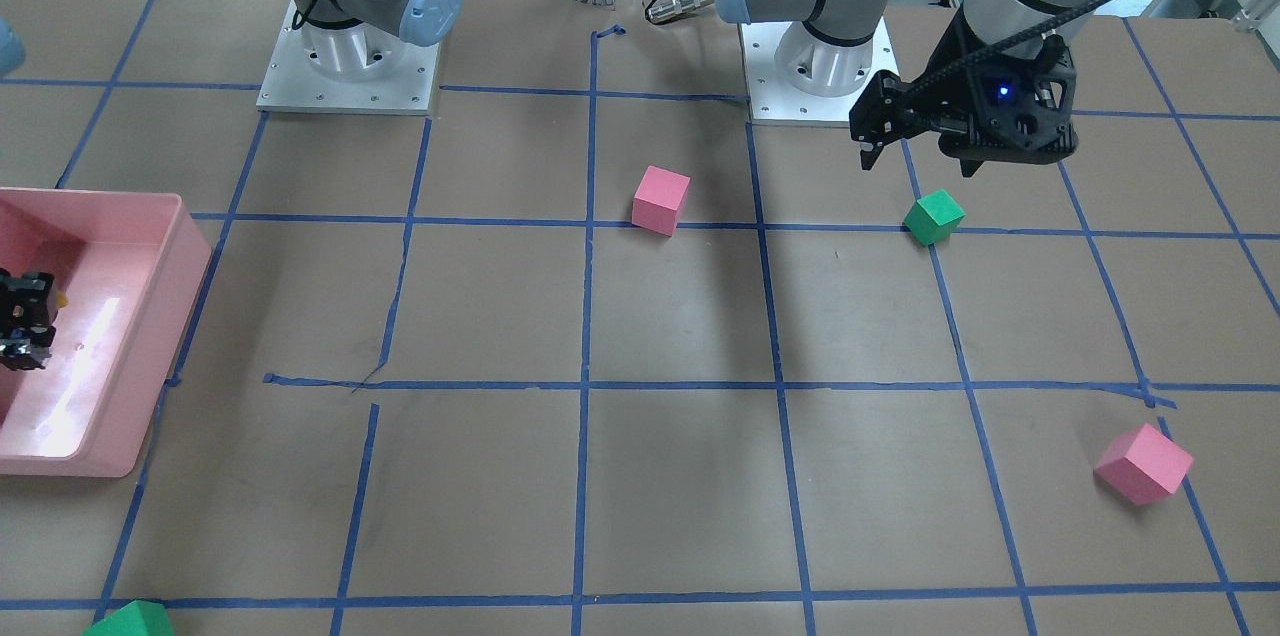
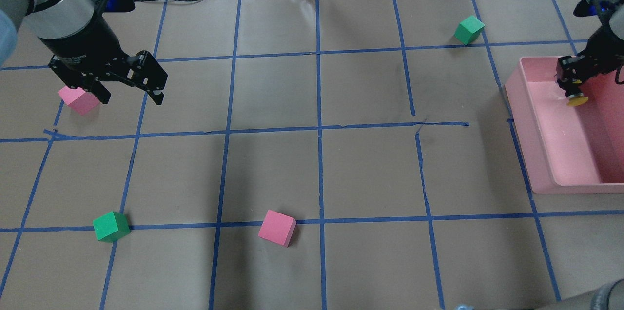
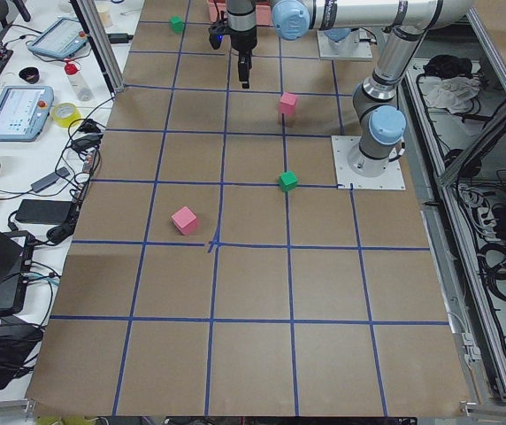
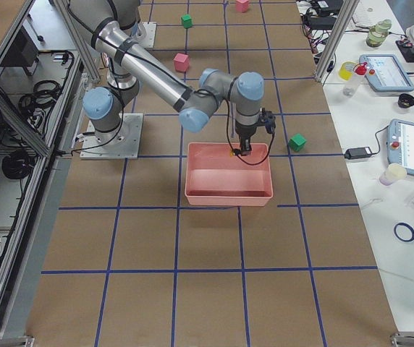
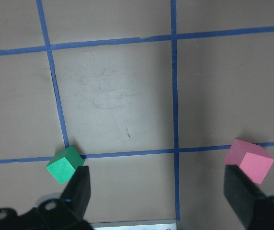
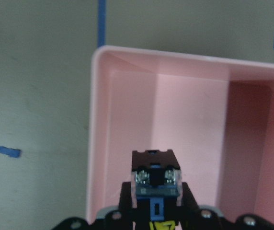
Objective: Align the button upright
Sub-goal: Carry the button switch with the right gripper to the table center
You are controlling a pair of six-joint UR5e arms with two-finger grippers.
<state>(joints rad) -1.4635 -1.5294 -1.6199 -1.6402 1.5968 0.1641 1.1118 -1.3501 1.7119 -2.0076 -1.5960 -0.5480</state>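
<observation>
You had right claw [image 2: 571, 81] clenched on button [image 2: 576, 100] inside bin [image 2: 526, 125]. Button's long axis looked level, cap toward robot, not upright yet. Left claw [image 2: 130, 98] spread wide, idle over table [image 2: 365, 168], well apart; right arm nearer.

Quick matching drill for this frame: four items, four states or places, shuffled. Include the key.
Items
1. button
2. left claw
3. right claw
4. pink bin

States or places
a. open and empty, above bare table between a green cube and a pink one
b. shut on a small part
c. gripped between two fingers, yellow cap showing
d. resting on the table on the robot's right side

Pairs: 1-c, 2-a, 3-b, 4-d
</observation>
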